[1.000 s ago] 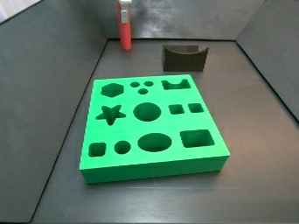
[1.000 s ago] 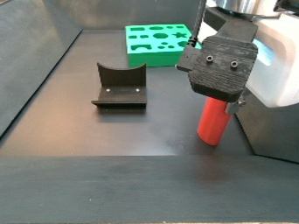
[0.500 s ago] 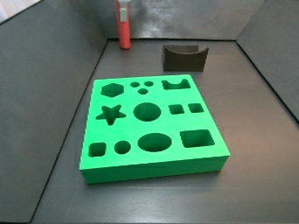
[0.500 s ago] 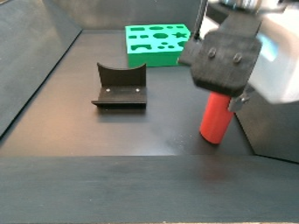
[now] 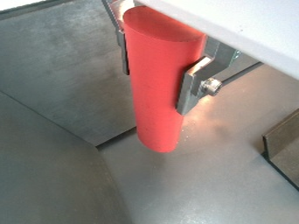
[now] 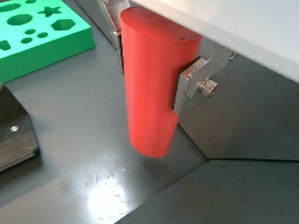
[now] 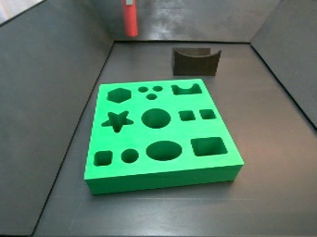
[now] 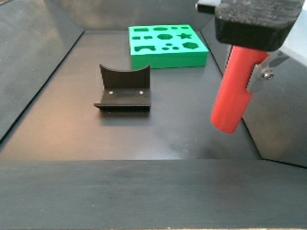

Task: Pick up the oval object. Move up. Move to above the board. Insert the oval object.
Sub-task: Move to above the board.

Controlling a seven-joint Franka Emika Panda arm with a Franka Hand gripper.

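Note:
The oval object, a tall plain red peg, hangs upright in my gripper in both wrist views [image 5: 162,79] [image 6: 158,87]. The silver fingers [image 5: 195,80] [image 6: 193,80] press its two sides near the top. In a side view the peg [image 8: 236,85] is lifted off the floor, near the right wall, below the gripper [image 8: 254,49]. In a side view it shows small at the far back [image 7: 130,18], with the gripper [image 7: 130,6] at its top. The green board [image 7: 158,134] [image 8: 166,44] with shaped cutouts lies flat, apart from the peg. Its corner shows in a wrist view [image 6: 41,35].
A dark grey U-shaped block [image 7: 196,60] [image 8: 122,87] sits on the floor between the board and the peg; its edge shows in a wrist view [image 6: 14,136]. Grey walls [image 7: 74,56] enclose the dark floor [image 8: 132,135] on all sides.
The gripper has risen with the red peg shut in it; the peg's lower end has left the floor and now hangs clear above it. The board and the block have not moved.

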